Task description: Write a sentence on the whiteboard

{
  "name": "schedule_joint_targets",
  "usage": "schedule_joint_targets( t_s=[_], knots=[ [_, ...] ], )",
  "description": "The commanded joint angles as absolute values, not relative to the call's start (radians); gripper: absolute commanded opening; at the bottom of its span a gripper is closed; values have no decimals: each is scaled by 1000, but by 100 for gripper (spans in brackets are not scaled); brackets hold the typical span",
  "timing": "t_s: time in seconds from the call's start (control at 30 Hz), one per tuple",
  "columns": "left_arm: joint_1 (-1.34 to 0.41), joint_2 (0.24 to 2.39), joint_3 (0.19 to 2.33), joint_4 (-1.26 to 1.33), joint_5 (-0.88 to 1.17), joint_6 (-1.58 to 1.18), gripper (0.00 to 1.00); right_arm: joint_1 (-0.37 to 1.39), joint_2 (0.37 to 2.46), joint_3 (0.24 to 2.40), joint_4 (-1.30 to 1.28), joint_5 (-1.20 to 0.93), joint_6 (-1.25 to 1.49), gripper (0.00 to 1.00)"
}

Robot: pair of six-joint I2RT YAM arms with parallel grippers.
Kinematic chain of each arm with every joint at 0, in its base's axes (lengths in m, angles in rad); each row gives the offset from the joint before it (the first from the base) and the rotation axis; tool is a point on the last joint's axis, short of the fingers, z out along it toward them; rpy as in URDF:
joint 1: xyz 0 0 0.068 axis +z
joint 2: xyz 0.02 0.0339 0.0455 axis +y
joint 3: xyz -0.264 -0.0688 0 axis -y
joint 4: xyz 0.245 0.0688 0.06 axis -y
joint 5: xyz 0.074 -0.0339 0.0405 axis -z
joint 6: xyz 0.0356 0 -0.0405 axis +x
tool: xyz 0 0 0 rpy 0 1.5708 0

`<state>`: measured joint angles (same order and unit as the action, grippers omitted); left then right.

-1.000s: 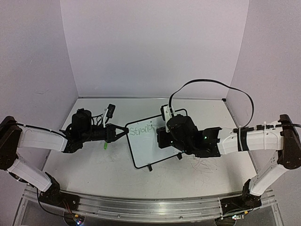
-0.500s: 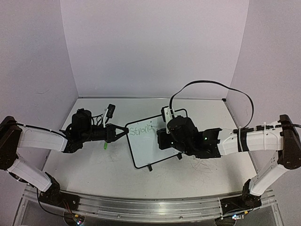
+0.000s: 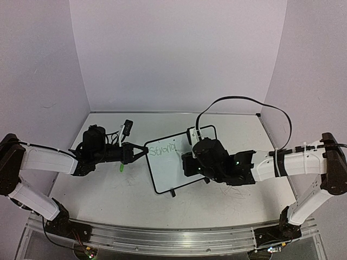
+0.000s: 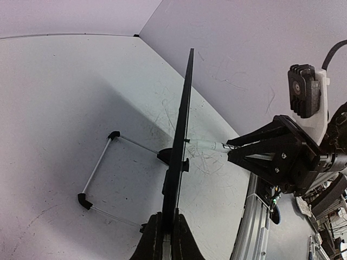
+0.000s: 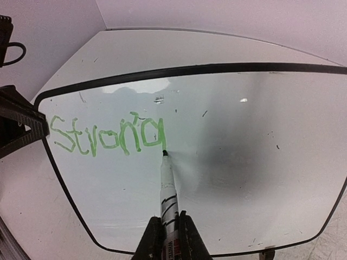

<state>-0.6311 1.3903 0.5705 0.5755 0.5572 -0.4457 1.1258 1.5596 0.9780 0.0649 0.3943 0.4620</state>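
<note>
whiteboard (image 3: 172,165): one, mid-counter (image 3: 103,184), tilted, between the two arms | sentence (image 5: 105,135): one green word, "Strong", at the board's upper left | marker (image 5: 167,187): one, tip touching the board just below the last letter | left gripper (image 3: 143,151): clamped on the whiteboard's left edge | right gripper (image 5: 166,235): clamped on the marker

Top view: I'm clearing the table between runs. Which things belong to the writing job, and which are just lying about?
In use: whiteboard, green word "Strong", marker, left gripper clamping the board's edge, right gripper holding the marker.
Lying about: small green piece beside the left gripper, grey scribbles on the table.
</note>
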Motion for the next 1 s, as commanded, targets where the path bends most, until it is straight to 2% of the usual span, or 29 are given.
schedule_joint_targets(
  t_s=[0.0,0.97],
  knots=[
    [-626,1379,623,606,582,-440,0,1131,1536,960,40,395,483,0],
    [-626,1372,612,606,576,-440,0,1172,1594,1082,56,389,453,0]
  ],
)
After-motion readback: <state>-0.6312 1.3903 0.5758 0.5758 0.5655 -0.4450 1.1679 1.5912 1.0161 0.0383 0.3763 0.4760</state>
